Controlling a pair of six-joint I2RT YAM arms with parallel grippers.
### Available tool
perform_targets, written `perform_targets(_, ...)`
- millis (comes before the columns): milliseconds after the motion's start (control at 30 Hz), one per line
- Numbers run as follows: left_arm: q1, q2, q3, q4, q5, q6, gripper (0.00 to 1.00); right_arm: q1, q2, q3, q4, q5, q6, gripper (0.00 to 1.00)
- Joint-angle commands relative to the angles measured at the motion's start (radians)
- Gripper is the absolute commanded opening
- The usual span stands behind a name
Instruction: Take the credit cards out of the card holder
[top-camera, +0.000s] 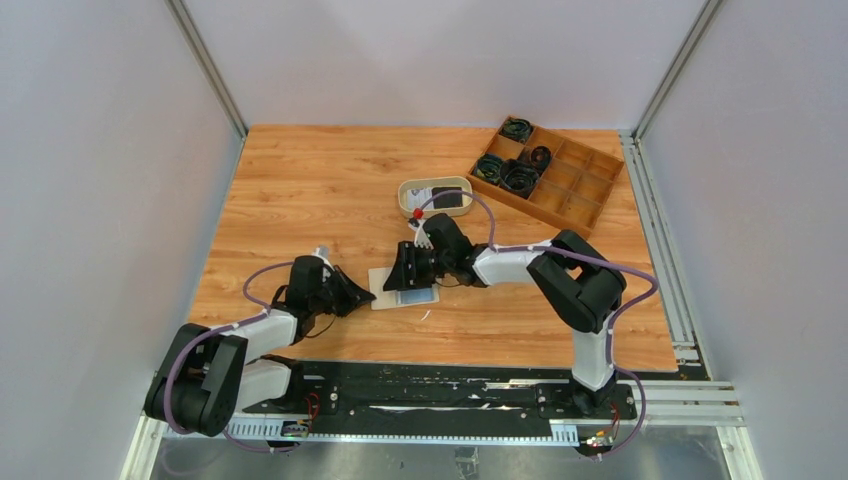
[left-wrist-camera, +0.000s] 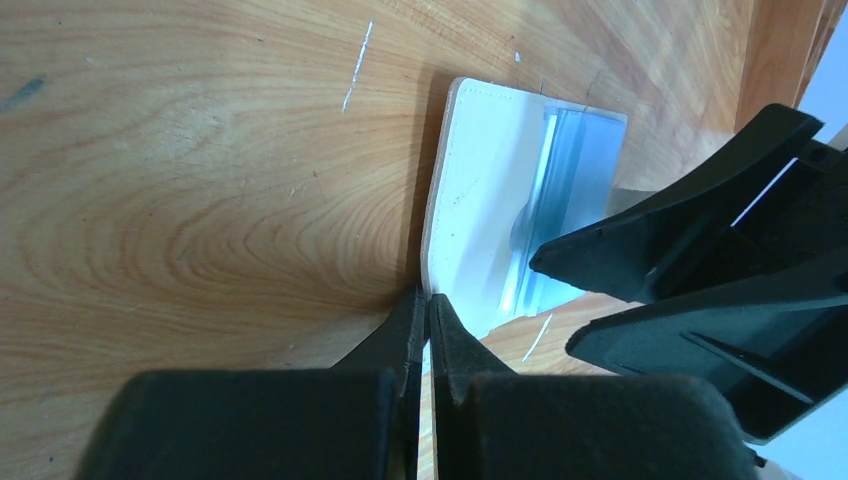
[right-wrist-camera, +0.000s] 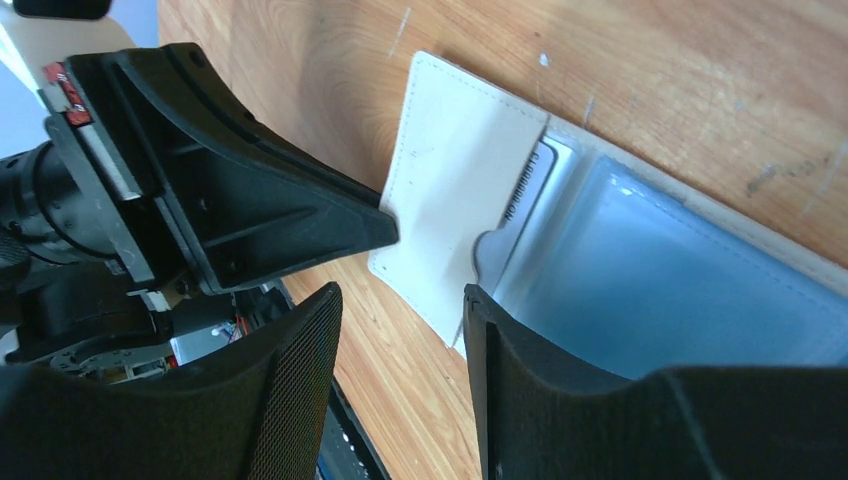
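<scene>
Beige leather folding card holder (top-camera: 393, 290) lies open at the wooden counter's (top-camera: 300, 180) six o'clock. My left hand (left-wrist-camera: 427, 298), fingers pressed together, touches its nine o'clock edge. My right hand (right-wrist-camera: 402, 292) hovers spread over the pocket holding a white credit card (right-wrist-camera: 530, 185). If the left tip slips, I expect the holder to drag along.

Overhead; close wrist views seemingly share card holder (right-wrist-camera: 460, 170).
</scene>
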Motion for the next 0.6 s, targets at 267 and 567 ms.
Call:
perform_targets(267,-0.017,0.017,-0.023,-0.107,-0.068,0.035,0.0,0.01,0.042,-0.118,0.193,0.093,0.116,0.51)
perform_targets(567,-0.026,0.002,-0.027,-0.107,-0.072,0.027,0.0,0.01,0.074,-0.129,0.212,0.134,0.178,0.49)
